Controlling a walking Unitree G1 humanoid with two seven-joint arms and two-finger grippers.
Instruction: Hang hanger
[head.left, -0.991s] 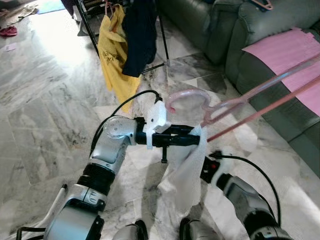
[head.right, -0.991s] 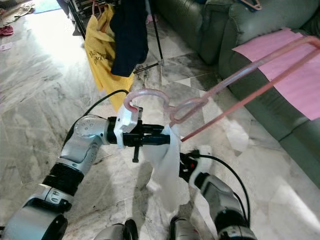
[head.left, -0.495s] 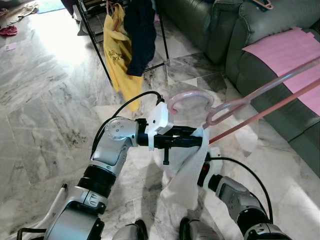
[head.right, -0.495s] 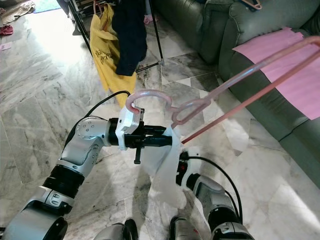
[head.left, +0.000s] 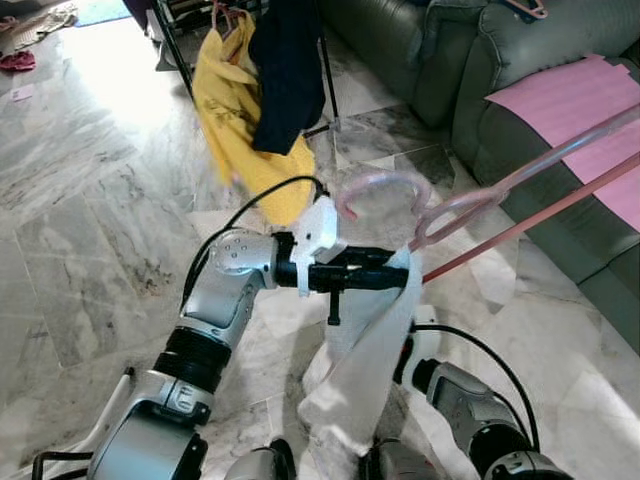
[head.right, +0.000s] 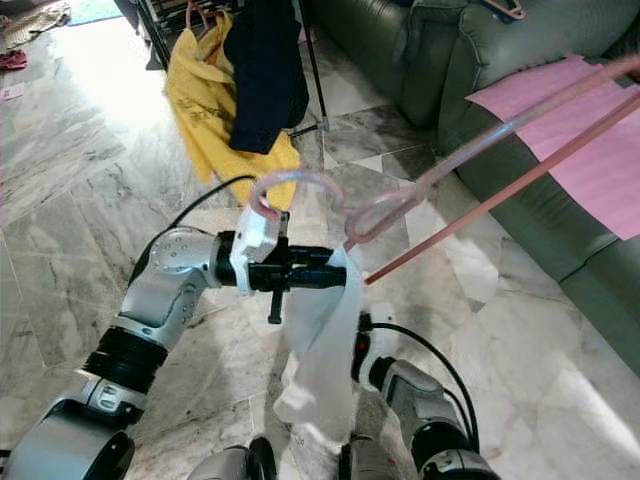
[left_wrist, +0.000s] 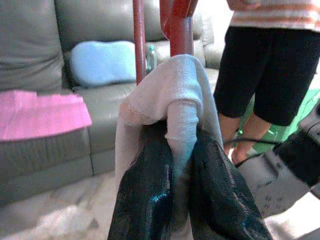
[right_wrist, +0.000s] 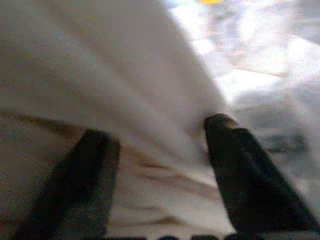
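A pink hanger (head.left: 470, 205) is held up slanting, its hook (head.left: 375, 187) toward the clothes rack and its long bars running off to the right. A white garment (head.left: 365, 350) hangs from its neck down toward the floor. My left gripper (head.left: 400, 281) reaches in level from the left and is shut on the garment's top fold just under the hanger neck; in the left wrist view the black fingers (left_wrist: 150, 195) pinch the white fabric. My right gripper (right_wrist: 160, 150) is low behind the garment, open, with white cloth spread between its fingers (right_wrist: 90, 175).
A clothes rack (head.left: 180, 45) at the back carries a yellow garment (head.left: 235, 110) and a dark one (head.left: 285, 70). A green leather sofa (head.left: 460, 60) with a pink cloth (head.left: 575, 100) lines the right side. A person (left_wrist: 265, 65) in black shorts stands near the sofa. Marble floor (head.left: 90, 220) lies to the left.
The right arm has drawn down and back under the white garment, which now hangs lower. The yellow garment on the rack has swung outward. The left gripper keeps its hold.
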